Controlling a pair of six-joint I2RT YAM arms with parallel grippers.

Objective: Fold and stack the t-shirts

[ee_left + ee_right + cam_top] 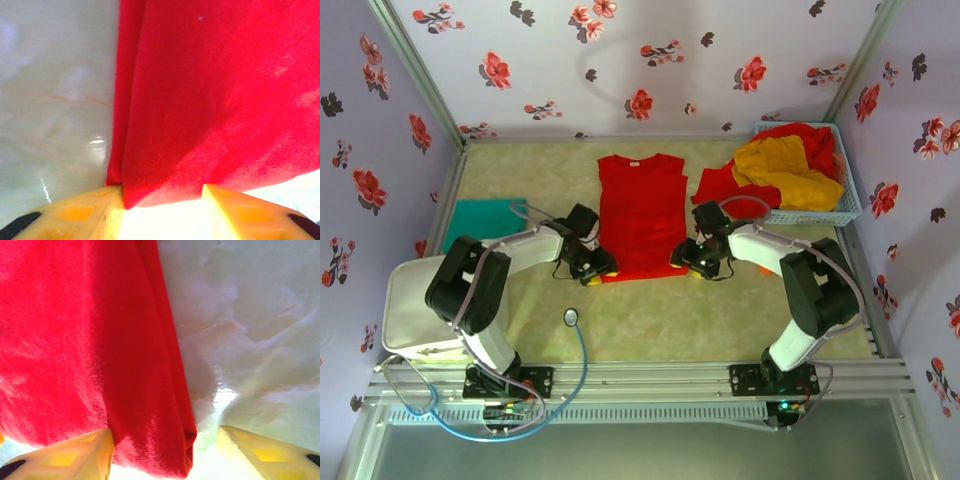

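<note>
Flowered walls (620,60) close in a pale table (720,330). At its centre a red t-shirt (640,215) lies flat, narrowed with its sides turned in, collar toward 12 o'clock and hem toward 6.

The left gripper (592,270) sits at the hem's 7 o'clock corner. Its yellow fingers (85,212) stand apart, and the cloth's corner lies between them, touching one finger, with bare table showing in the gap.

The right gripper (688,262) sits at the 5 o'clock corner. It is partly open around the folded edge and not pinching it.

A folded teal t-shirt (485,225) rests at 9 o'clock. At 2 o'clock a blue basket (850,205) holds a mustard t-shirt (785,170) and red cloth (810,140), and more red spills over its 9 o'clock side.
</note>
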